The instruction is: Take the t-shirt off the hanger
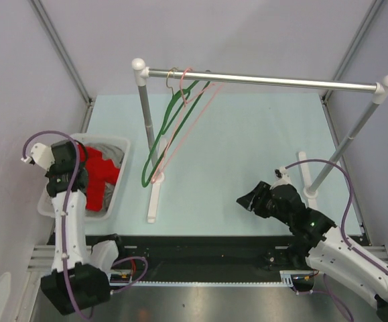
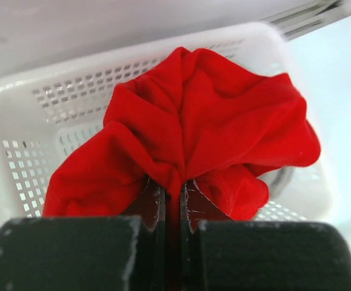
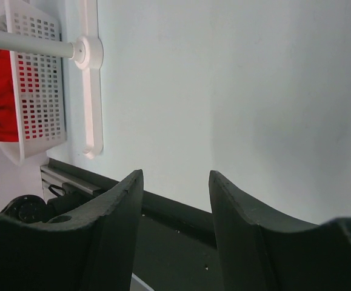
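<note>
Left claw (image 2: 174, 189) pinches the red t-shirt (image 2: 205, 121); basket (image 2: 48, 103) floor hidden.

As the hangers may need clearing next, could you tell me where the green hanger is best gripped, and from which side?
Probably take the green hanger at its low, free-hanging end, coming from the near side with the jaws across the thin bar. The rack's post stands close behind it, and the pink hanger overlaps its right.
</note>
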`<state>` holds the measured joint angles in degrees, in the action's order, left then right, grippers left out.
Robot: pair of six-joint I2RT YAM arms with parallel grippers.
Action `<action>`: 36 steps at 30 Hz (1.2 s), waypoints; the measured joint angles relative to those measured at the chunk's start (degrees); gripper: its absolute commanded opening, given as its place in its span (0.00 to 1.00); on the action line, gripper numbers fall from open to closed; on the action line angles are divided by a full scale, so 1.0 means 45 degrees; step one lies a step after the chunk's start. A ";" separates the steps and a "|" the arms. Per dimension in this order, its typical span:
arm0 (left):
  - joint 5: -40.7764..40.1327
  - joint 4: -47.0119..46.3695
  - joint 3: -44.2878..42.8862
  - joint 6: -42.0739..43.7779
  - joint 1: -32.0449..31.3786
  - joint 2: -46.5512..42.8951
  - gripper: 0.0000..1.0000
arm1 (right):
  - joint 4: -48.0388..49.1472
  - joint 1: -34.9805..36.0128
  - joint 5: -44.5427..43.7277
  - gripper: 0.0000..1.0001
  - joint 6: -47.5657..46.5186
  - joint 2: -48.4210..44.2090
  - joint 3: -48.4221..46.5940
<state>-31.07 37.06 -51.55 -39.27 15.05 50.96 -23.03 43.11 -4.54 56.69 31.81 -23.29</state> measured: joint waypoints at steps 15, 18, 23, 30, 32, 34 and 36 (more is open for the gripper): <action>0.1666 0.0695 0.0811 -0.2161 0.1088 0.2720 0.99 | -0.0102 0.0000 -0.0019 0.52 0.0019 -0.0170 0.0000; 0.1661 0.1161 0.0656 -0.2535 0.1093 0.2798 1.00 | -0.0204 0.0000 -0.0029 0.52 0.0015 -0.0228 0.0000; 0.1370 0.1685 0.0141 -0.2613 0.1049 0.2064 1.00 | -0.0272 -0.0024 -0.0039 0.52 0.0019 -0.0248 0.0000; 0.0646 0.1350 -0.1355 -0.1826 -0.1044 0.0651 1.00 | -0.0165 -0.0029 -0.0024 0.53 0.0015 0.0262 0.0000; 0.1141 0.0845 -0.1467 -0.1277 -0.1865 0.0510 1.00 | -0.0126 -0.0029 -0.0024 0.52 0.0015 0.0427 0.0000; 0.2424 0.0316 -0.1336 -0.0695 -0.2268 0.0296 1.00 | -0.0126 -0.0029 -0.0015 0.53 0.0019 0.0544 0.0005; 0.3925 -0.0495 -0.0685 -0.0219 -0.2414 -0.0214 1.00 | -0.0107 -0.0029 -0.0015 0.53 0.0024 0.0525 0.0005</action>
<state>-13.41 34.83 -54.63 -40.25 4.19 50.00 -23.51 42.98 -4.60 56.80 34.17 -23.27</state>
